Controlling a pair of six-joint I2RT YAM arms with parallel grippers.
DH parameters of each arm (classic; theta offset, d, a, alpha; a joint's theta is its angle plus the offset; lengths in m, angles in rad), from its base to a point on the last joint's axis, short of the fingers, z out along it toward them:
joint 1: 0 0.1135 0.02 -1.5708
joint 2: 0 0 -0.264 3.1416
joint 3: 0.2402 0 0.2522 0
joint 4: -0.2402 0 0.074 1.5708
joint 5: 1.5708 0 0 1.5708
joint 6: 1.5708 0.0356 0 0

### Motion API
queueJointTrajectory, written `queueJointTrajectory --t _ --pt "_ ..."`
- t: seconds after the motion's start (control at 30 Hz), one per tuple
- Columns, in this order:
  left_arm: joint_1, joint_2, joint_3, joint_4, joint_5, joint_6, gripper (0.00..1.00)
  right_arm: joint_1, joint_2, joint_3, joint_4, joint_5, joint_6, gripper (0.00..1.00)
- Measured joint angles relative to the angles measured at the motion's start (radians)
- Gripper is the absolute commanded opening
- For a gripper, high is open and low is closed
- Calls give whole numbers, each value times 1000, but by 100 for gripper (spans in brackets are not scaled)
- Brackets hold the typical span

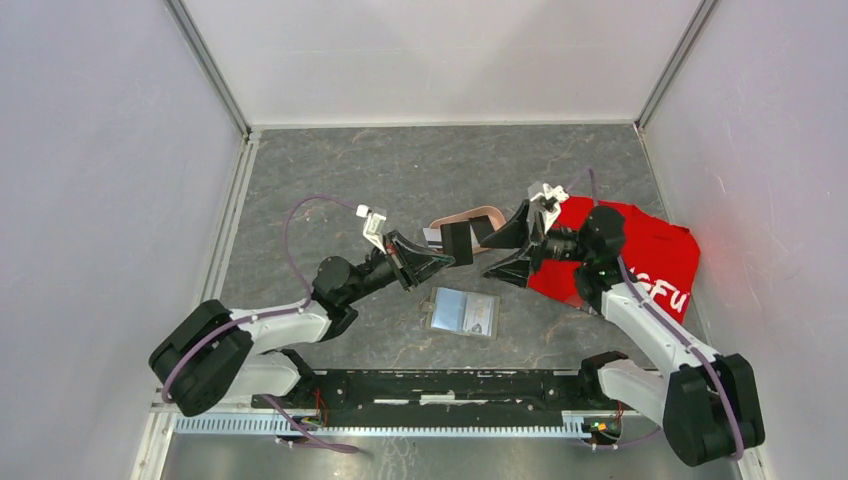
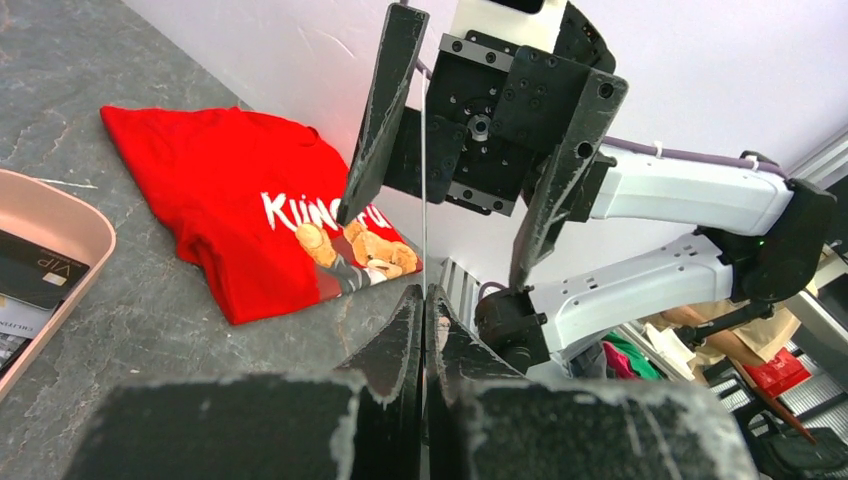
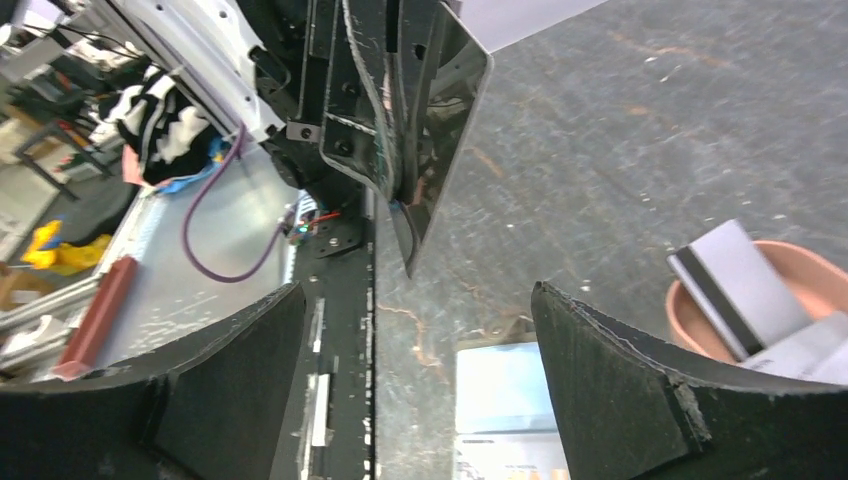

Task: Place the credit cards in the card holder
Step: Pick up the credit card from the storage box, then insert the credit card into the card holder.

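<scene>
On the grey table (image 1: pixel 400 170) a red T-shirt (image 1: pixel 650 250) lies at right, and the card holder (image 1: pixel 463 311), seen whole only from overhead, lies flat near the arm bases, between the arms. Farther back, the pink tray (image 2: pixel 60 215) holds credit cards (image 2: pixel 35 270), one marked VIP legible only from the left wrist. The left gripper (image 1: pixel 440 257) is clenched on a thin dark card (image 3: pixel 440 120), edge-on to its own camera and broadside to the right wrist's, where the right gripper (image 3: pixel 418 290) stands spread wide, grasping nothing.

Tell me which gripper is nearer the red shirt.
Right. The right gripper is open just left of the shirt, its wrist over the shirt's left edge. The left gripper, shut on a card, is farther left.
</scene>
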Motion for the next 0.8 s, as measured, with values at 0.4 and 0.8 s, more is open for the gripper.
queueJointTrajectory --t 0.4,0.8 --pt "-43 130 25 67 -1 2 2 49 95 6 98 12 212 67" --pt "-55 142 26 101 -17 2 2 53 105 19 122 44 256 19"
